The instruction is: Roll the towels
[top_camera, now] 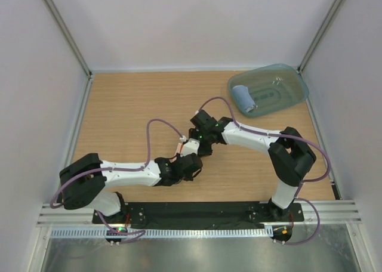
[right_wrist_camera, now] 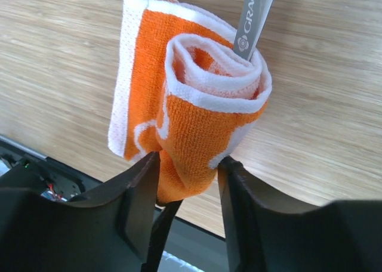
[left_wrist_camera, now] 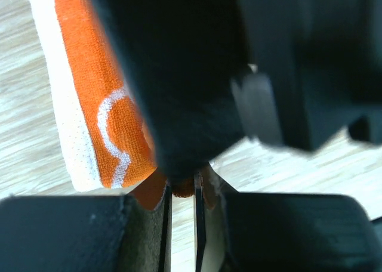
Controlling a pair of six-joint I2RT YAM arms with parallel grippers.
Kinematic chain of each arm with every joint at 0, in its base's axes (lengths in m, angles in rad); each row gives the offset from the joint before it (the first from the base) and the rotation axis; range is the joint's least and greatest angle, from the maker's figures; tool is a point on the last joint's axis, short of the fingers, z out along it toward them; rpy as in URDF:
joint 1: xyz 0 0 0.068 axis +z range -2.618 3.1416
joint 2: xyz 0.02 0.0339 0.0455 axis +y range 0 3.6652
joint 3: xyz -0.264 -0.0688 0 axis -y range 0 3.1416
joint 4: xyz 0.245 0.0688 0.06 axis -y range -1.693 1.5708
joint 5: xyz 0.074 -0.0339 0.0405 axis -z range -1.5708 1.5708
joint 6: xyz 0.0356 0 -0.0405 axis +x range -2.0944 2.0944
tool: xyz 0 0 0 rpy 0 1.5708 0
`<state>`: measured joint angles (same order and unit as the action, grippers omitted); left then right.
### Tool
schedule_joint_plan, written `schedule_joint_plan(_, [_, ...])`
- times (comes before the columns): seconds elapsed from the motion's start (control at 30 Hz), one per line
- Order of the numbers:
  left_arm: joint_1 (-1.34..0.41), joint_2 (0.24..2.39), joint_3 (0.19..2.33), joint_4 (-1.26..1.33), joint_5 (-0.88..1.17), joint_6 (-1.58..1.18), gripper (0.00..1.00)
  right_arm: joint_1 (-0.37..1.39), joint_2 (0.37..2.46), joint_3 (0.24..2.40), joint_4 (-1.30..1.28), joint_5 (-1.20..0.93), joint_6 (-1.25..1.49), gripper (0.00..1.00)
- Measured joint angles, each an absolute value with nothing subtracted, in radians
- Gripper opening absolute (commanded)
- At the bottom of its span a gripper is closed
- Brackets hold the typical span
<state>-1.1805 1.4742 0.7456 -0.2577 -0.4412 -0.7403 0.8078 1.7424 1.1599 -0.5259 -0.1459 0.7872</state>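
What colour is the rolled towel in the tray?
The towel is light blue; top external view.

Robot test cell, lab setting.
Wood-grain desk boxed in by plain white walls on metal corner posts. Left arm and right arm are bolted to a black base plate by a rail. Purple cables run exposed.

The top view looks steeply down from above and behind the arm bases, far enough back to take in the whole light wooden counter. Each wrist view looks along its own fingers, the left tool and the right tool, from very close. All three share the orange-and-white rolled terry towel at mid-counter.
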Motion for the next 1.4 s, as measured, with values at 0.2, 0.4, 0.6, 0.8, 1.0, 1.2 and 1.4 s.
schedule_joint_plan(0.2, [-1.180, 1.438, 0.710, -0.235, -0.421, -0.749, 0.00, 0.764, 1.774, 1.231, -0.555, -0.172, 0.760, 0.53])
schedule_joint_plan(0.4, [-1.181, 1.420, 0.693, -0.228, -0.402, -0.753, 0.00, 0.644, 1.817, 1.285, -0.558, -0.187, 0.727, 0.53])
schedule_joint_plan(0.6, [-1.180, 1.391, 0.675, -0.228, -0.382, -0.763, 0.00, 0.545, 1.823, 1.291, -0.559, -0.188, 0.699, 0.54])
schedule_joint_plan(0.8, [-1.137, 1.298, 0.607, -0.202, -0.307, -0.803, 0.00, 0.522, 1.750, 1.244, -0.524, -0.199, 0.686, 0.57])
schedule_joint_plan(1.0, [-1.037, 1.208, 0.532, -0.138, -0.207, -0.842, 0.00, 0.521, 1.614, 1.115, -0.421, -0.244, 0.694, 0.60])
schedule_joint_plan(1.2, [-0.879, 1.100, 0.400, -0.033, -0.065, -0.910, 0.00, 0.521, 1.496, 0.954, -0.272, -0.307, 0.731, 0.63])
schedule_joint_plan(1.4, [-0.788, 1.062, 0.334, 0.040, 0.041, -0.970, 0.00, 0.521, 1.468, 0.860, -0.131, -0.367, 0.770, 0.64])
